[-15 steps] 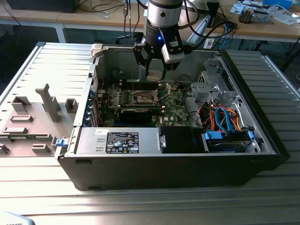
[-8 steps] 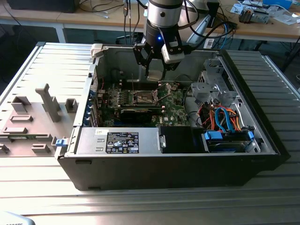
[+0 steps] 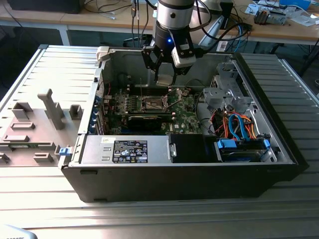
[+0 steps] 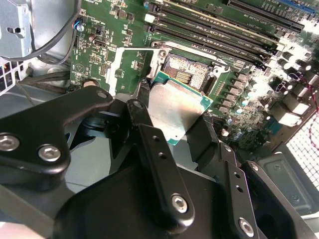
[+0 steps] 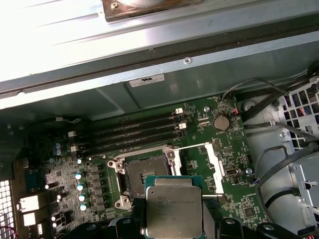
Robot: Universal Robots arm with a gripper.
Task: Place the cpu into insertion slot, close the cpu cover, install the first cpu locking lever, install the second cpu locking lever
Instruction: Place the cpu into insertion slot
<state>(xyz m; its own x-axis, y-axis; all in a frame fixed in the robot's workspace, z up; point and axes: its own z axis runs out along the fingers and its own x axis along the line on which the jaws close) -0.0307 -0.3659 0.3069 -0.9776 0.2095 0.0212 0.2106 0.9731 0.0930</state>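
you have the claw point(image 3: 163, 74) clamped on the cpu point(image 5: 174, 211), silver top showing, in the upper middle of the exterior view, over the open computer case point(image 3: 174, 174). in the first wrist view the cpu hangs just beside the insertion slot point(image 5: 144, 174), not yet in it. the cpu cover point(image 5: 215, 167) is swung open beside the slot on the green board point(image 5: 234, 149).

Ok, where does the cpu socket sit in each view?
Exterior view: the socket sits mid-board, below the gripper.
Second wrist view: the empty socket lies just beyond the held cpu.
First wrist view: the socket likewise lies just beyond the cpu.
Shared landmark: the long black memory slots alongside it.
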